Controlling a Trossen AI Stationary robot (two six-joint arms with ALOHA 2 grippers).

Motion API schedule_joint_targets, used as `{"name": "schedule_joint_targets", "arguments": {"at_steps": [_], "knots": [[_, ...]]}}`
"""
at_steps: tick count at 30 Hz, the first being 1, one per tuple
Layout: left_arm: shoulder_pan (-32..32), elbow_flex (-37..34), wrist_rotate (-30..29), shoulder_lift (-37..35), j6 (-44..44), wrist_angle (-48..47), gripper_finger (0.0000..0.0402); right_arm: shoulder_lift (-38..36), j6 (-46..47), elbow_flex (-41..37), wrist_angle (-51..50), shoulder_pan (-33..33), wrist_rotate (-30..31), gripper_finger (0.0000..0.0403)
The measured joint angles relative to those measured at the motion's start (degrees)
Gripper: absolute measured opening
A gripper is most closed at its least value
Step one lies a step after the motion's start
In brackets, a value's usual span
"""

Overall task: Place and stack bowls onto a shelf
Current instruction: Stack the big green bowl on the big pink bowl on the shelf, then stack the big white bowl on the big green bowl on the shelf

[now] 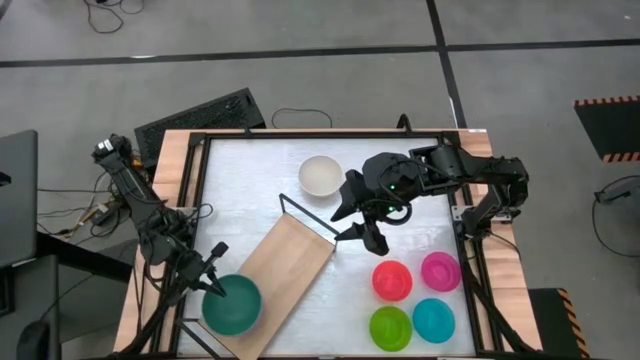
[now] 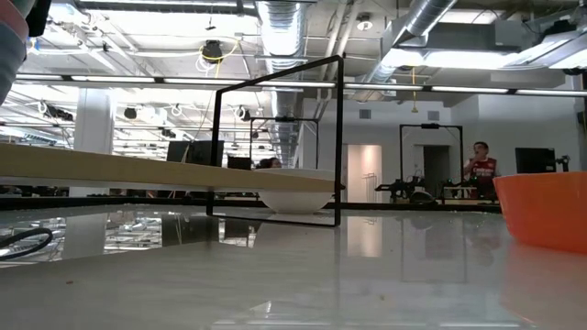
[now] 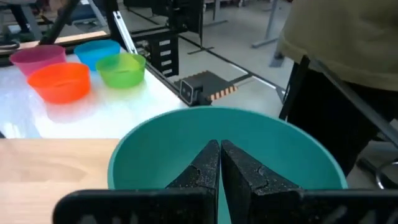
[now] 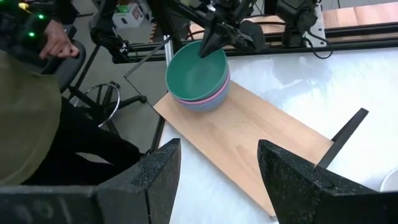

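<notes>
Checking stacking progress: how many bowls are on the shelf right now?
3 visible, in one stack at the shelf end by the left end effector: dark green bowl on top, pink bowl, then bluish bowl. More may be nested unseen.

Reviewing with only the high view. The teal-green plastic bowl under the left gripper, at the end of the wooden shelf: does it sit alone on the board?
Observer: No. The right wrist view shows the teal-green plastic bowl nested on a light pink bowl and a blue bowl, all on the light-wood shelf board.
Operator: Is the left gripper open?
Observer: No. In the left wrist view, the left gripper has its fingers shut together above the bowl's hollow.
Operator: And the right gripper?
Observer: Its own wrist view shows the right gripper wide open and empty.
</notes>
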Motion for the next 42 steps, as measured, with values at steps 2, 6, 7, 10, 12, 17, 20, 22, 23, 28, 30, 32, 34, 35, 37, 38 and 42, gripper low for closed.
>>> {"name": "schedule_joint_targets", "arguments": {"at_steps": [2, 6, 7, 10, 12, 17, 20, 22, 23, 28, 30, 32, 34, 35, 37, 38, 42], "knots": [[-0.4, 0.0, -0.7, 0.0, -0.4, -1.2, 0.0000, 0.0, 0.0, 0.0, 0.0, -0.3, 0.0, 0.0238], [-1.2, 0.0, -1.3, 0.0, -0.4, -1.3, 0.0000, 0.0, 0.0, 0.0, 0.3, -0.7, 0.0, 0.0238], [-1.4, 0.0, -1.4, 0.0, -0.5, -1.4, 0.0000, 0.0, 0.0, 0.0, 0.4, -0.8, 0.0, 0.0238], [-1.9, 0.0, -1.8, 0.0, -0.8, -1.9, 0.0000, 0.0, 0.3, 0.0, 0.3, -1.1, 0.0, 0.0238], [-2.1, 0.0, -1.8, 0.0, -0.7, -2.1, 0.0000, 0.0, 0.4, 0.0, 0.3, -1.3, 0.0, 0.0238], [-2.1, 0.5, -3.4, -0.6, -0.7, -0.2, 0.0000, 0.0, 0.4, 0.0, 0.3, -1.8, 3.8, 0.0238], [-2.1, 3.2, -5.6, -2.1, -0.6, 0.1, 0.0000, 0.2, 0.0, 0.0, 0.1, -2.8, 11.4, 0.0238], [-2.1, 5.3, -8.2, -3.6, 0.5, -0.1, 0.0000, 0.8, -1.6, 0.0, 0.1, -4.7, 15.2, 0.0238], [-2.1, 6.4, -9.6, -4.5, 1.3, -0.4, 0.0000, 1.0, -2.5, 0.0, -0.7, -6.0, 16.3, 0.0238], [-2.1, 11.9, -28.3, -8.5, -2.1, -0.5, 0.0000, 5.2, -9.6, 0.0, -5.0, -13.8, 15.5, 0.0238], [-2.0, 13.5, -34.6, -9.9, -1.6, -0.6, 0.0005, 8.4, -16.9, -0.1, -7.3, -16.1, 13.6, 0.0238], [-2.0, 14.6, -34.8, -10.9, 2.9, -0.5, 0.0014, 10.8, -23.6, -0.1, -9.8, -17.9, 11.0, 0.0238], [-2.1, 15.4, -34.7, -11.4, 4.8, -0.6, 0.0026, 13.9, -28.8, -0.1, -13.0, -19.4, 10.6, 0.0238], [-2.1, 15.5, -34.7, -11.5, 4.8, -0.7, 0.0034, 14.9, -30.9, -0.1, -13.8, -20.0, 10.6, 0.0238], [-2.0, 15.5, -34.7, -11.5, 4.7, -0.8, 0.0049, 17.8, -34.2, -0.1, -15.7, -21.4, 10.5, 0.0239], [-2.0, 15.5, -34.6, -11.5, 4.7, -0.8, 0.0057, 19.2, -35.2, -0.1, -16.1, -21.8, 10.0, 0.0241], [-2.1, 15.0, -33.2, -10.7, 2.4, -2.2, 0.0086, 24.4, -38.6, -0.1, -15.2, -23.1, 8.0, 0.0258]]}}
